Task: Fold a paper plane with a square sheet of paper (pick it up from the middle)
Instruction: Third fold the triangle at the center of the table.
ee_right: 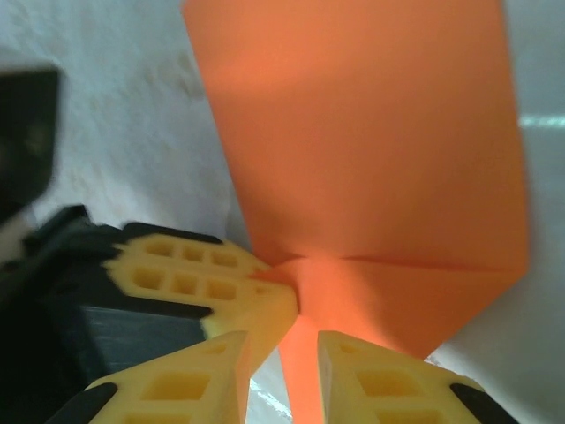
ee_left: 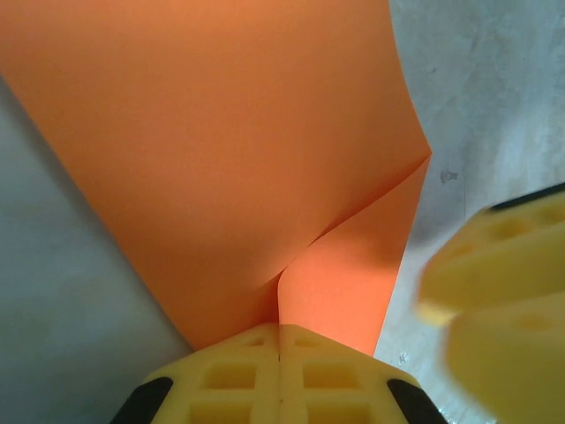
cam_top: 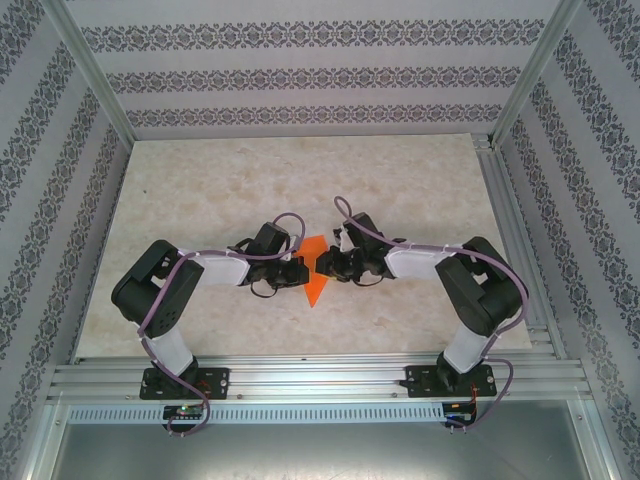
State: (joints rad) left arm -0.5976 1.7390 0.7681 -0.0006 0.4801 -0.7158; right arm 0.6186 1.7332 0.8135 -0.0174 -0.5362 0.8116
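The orange square sheet of paper [cam_top: 314, 272] is held up between both arms at the table's middle, creased and tapering to a point toward the near edge. In the left wrist view the paper [ee_left: 221, 132] curls into a fold that runs into my left gripper [ee_left: 279, 329], whose yellow pads are pressed together on it. In the right wrist view the paper [ee_right: 371, 132] shows a straight crease, and a narrow flap hangs between the parted fingers of my right gripper [ee_right: 284, 346], with a gap beside it. The left gripper's fingers [ee_right: 203, 283] touch that crease. No finished paper plane is in view.
The pale marble-patterned table [cam_top: 200, 190] is bounded by aluminium rails and patterned walls. My right gripper's blurred yellow fingers [ee_left: 503, 291] sit close on the right of the left wrist view. The two grippers [cam_top: 300, 270] [cam_top: 330, 266] nearly meet.
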